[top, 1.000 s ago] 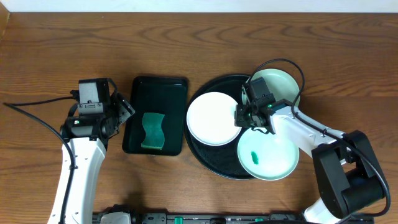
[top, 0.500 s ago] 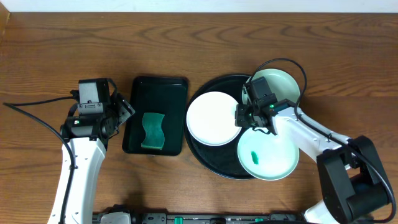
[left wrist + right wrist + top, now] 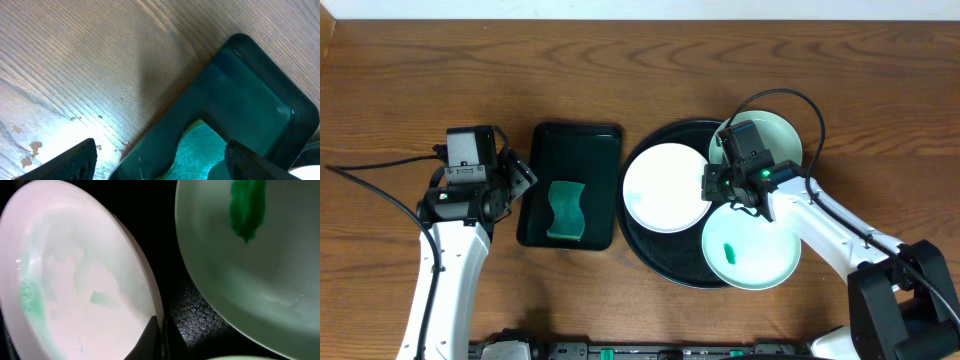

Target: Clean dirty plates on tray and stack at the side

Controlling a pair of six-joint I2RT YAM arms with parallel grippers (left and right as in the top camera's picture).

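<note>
- The desk (image 3: 400, 80) was brown wood with a fine straight grain.
- The right hand (image 3: 710, 186) had its dark fingers (image 3: 147, 342) pressed together, tips at the rim of the white plate (image 3: 665, 188). That rim was caught between them.
- The white plate was round, glossy and shallow. It was being lifted face up off the round black tray (image 3: 650, 255), straight ahead of the right hand's fingertips, with faint pale green streaks on its surface.
- Just beside the right hand, on the same tray, lay the smeared mint-green plate (image 3: 760, 250), also round, glossy and face up.
- Its green smear (image 3: 729, 252) was a short, narrow streak whose long axis ran away from the fingertips.
- The second mint-green plate (image 3: 775, 135) lay on the hand's other side, partly under the arm and overhanging the tray's low rim.
- Being round, the plates had no long axis. The tray floor looked matte and finely pebbled in the right wrist view.
- The left hand (image 3: 523, 177) was spread wide and held nothing, above the desk.
- Just ahead of its fingertips was the rectangular black tray (image 3: 545, 160), glossy with rounded corners, holding a wavy-edged green sponge (image 3: 565, 210).
</note>
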